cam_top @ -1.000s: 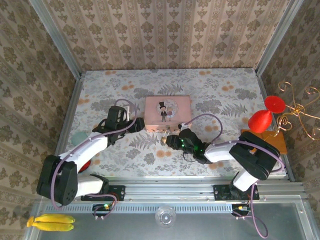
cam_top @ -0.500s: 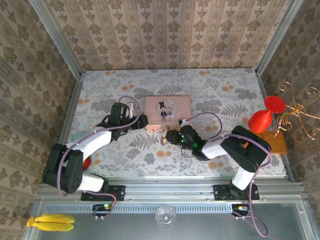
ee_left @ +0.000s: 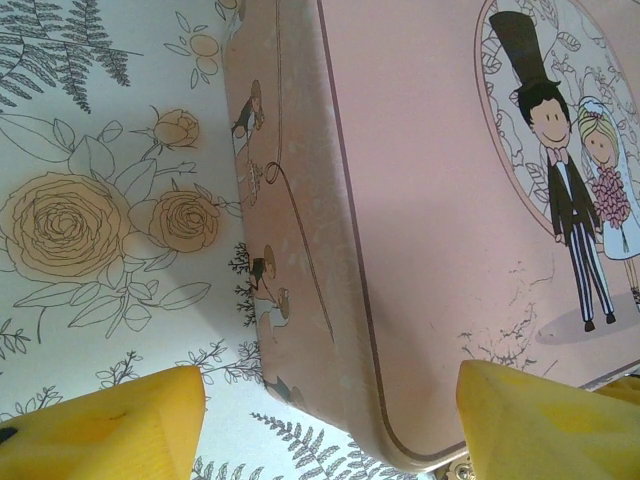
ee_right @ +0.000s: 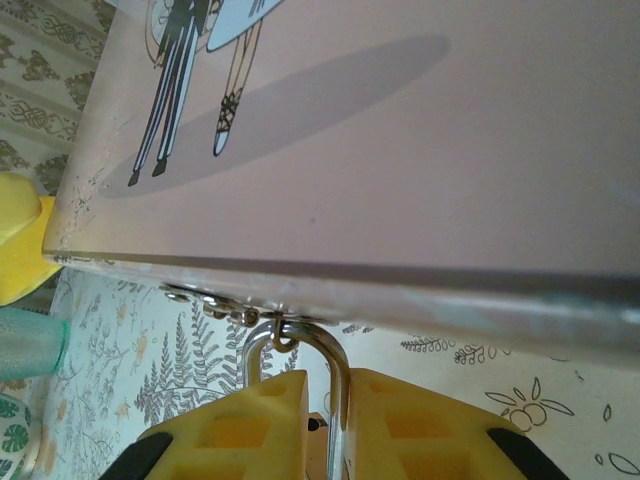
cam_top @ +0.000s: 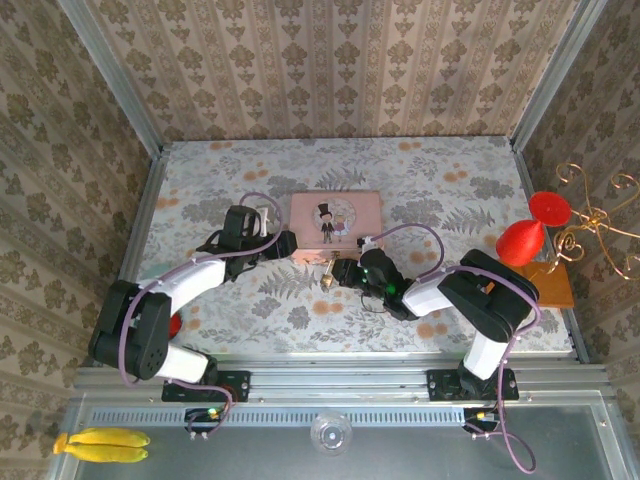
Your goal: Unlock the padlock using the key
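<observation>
Centrally, the padlock (ee_right: 338, 372) is seen hanging from a small loop on the front edge of the pink tin (ee_right: 400, 120). One shackle leg lies between the close-drawn pads of the right claw (ee_right: 328, 388); a firm pinch cannot be told. The left claw (ee_left: 330, 390) is spread astride the tin's corner on the worktop (ee_left: 90, 120).

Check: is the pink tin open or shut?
Shut: the pink tin has its lid flat on the body, with the padlock shackle through its hasp.
</observation>
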Available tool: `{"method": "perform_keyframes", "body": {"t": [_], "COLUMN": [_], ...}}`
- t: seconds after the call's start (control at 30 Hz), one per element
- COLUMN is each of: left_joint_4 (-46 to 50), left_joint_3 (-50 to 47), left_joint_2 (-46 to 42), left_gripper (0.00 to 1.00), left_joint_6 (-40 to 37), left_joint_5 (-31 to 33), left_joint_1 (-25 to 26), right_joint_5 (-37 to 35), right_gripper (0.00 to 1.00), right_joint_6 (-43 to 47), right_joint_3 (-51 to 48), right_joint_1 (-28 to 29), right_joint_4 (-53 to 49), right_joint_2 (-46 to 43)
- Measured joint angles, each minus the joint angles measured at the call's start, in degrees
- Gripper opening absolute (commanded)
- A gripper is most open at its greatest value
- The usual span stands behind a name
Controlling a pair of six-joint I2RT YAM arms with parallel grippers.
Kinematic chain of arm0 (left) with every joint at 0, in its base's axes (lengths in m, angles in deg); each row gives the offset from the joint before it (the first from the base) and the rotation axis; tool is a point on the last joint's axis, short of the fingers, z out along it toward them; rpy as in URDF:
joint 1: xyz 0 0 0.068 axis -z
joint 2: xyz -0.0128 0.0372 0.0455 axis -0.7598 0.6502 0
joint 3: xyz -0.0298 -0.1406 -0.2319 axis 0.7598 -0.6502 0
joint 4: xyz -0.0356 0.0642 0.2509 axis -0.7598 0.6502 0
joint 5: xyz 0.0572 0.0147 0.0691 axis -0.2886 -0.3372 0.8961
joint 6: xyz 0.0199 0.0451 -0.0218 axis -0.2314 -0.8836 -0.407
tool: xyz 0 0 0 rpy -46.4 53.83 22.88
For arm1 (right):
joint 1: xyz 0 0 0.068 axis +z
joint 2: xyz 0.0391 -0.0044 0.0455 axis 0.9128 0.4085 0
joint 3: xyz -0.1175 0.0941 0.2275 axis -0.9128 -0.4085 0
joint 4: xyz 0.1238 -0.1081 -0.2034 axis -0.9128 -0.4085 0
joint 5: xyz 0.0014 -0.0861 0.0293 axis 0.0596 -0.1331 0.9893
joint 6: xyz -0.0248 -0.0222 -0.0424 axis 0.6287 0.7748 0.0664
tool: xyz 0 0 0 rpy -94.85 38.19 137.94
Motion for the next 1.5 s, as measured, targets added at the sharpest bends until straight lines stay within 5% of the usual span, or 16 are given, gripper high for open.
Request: {"method": "perform_keyframes", "body": {"t": [0.37,1.5], "left_joint_4": [-0.3,-2.9], "left_joint_3": [0.0,0.0], "left_joint_2": [0.3,1.9], "left_gripper": [0.68,0.65], "left_joint_6": [1.0,7.1], "left_joint_5": [0.0,4.8], "left_joint_1": [0.0,3.9], "right_joint_5": [0.0,-7.2], "right_gripper": [0.22,0.00], "right_joint_6": [0.0,-6.3], "right_joint_3": [1.0,-2.9], "right_joint_1": [-0.2,2.1], "right_joint_4": [1.8,15.3], "right_joint_2": [1.6,4.9]}}
